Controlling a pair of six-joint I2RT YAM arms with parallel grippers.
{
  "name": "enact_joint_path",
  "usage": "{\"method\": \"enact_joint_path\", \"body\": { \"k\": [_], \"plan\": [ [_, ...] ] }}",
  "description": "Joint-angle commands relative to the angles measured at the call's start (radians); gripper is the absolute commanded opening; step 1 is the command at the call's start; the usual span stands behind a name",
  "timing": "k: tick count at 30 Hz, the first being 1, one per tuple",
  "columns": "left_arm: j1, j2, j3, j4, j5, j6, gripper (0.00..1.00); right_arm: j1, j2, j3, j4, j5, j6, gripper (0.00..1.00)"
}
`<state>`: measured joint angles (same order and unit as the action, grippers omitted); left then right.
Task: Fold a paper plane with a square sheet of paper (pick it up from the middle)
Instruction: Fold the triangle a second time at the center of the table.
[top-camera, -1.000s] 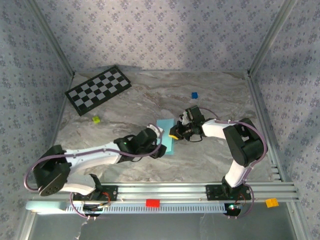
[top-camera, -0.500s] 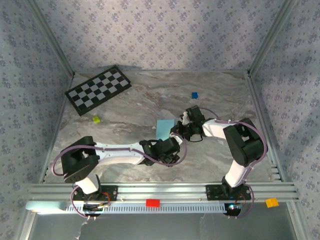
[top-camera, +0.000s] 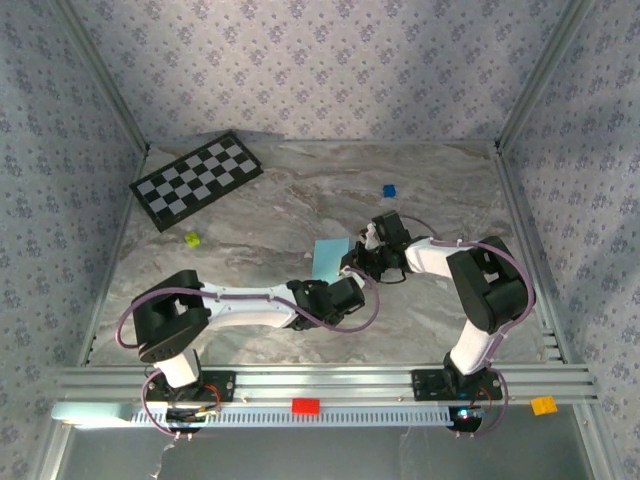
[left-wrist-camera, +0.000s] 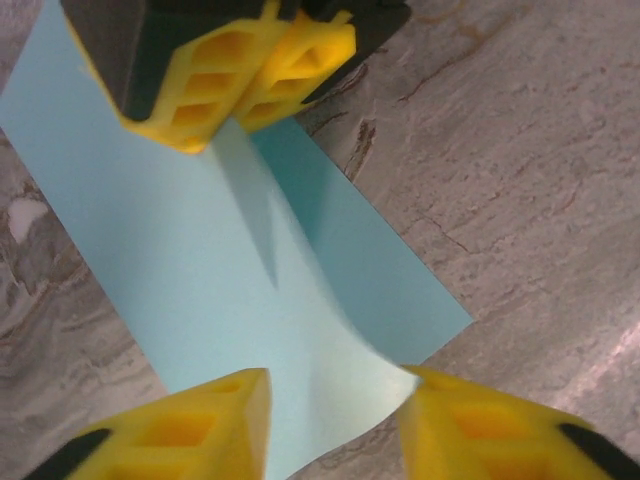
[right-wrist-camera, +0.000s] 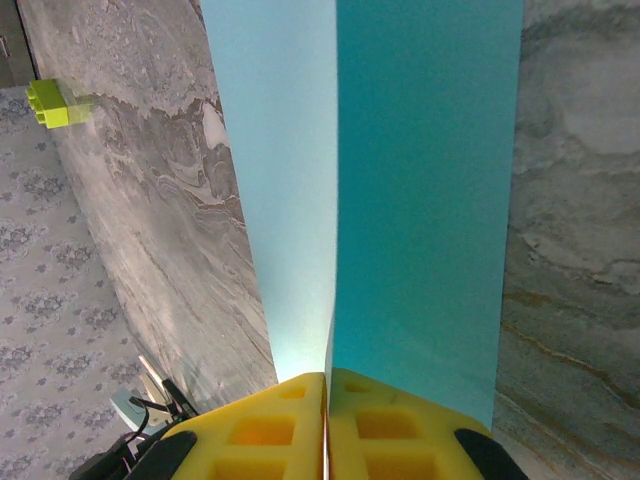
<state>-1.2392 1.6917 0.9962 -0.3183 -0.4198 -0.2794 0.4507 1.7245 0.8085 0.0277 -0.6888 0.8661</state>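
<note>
Left arm has swung in from the left side since a second ago, and your left gripper (left-wrist-camera: 335, 398) now sits at the near end of the sheet of paper (left-wrist-camera: 200, 270) instead of beside its left edge. Its yellow fingers (left-wrist-camera: 200, 425) stand apart, with the raised near corner of the sheet in the gap between them and not clamped. Your right gripper (right-wrist-camera: 328, 385) has not shifted: its jaws are pressed together, pinching the sheet along a raised lengthwise ridge midway along the sheet's right side. In the right wrist view the paper runs away from the fingers as two strips either side of that ridge, the left one paler and the right one a deeper teal. The sheet lies near the middle of the marble table (top-camera: 250, 215), between the two grippers, flat apart from the ridge and the curled near corner. Checkerboard (top-camera: 197, 178) sits at the far left, green block (top-camera: 192, 239) just in front of it, small blue cube (top-camera: 389, 189) far right of centre, all well apart from the paper.
</note>
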Motion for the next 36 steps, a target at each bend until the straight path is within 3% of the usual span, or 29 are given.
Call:
{"method": "enact_joint_path", "body": {
  "k": [1, 10, 14, 25, 29, 36],
  "plan": [
    [-0.006, -0.016, 0.018, -0.017, -0.022, 0.004, 0.3, -0.01, 0.003, 0.017, -0.028, -0.012, -0.015, 0.1],
    [-0.005, -0.04, 0.009, -0.007, -0.009, -0.006, 0.02, -0.015, -0.01, 0.012, -0.033, -0.004, -0.021, 0.14],
    [0.012, -0.053, 0.011, 0.001, 0.051, -0.027, 0.0, -0.024, -0.04, 0.015, -0.084, 0.032, -0.049, 0.21],
    [0.198, -0.106, -0.038, 0.132, 0.498, -0.162, 0.0, -0.135, -0.302, -0.073, -0.282, 0.201, -0.141, 0.47],
    [0.243, -0.087, -0.041, 0.164, 0.599, -0.201, 0.0, -0.131, -0.376, -0.118, -0.276, 0.198, -0.128, 0.47],
    [0.299, -0.072, -0.077, 0.245, 0.696, -0.269, 0.0, -0.029, -0.375, -0.184, -0.206, 0.188, -0.071, 0.24]
  ]
}}
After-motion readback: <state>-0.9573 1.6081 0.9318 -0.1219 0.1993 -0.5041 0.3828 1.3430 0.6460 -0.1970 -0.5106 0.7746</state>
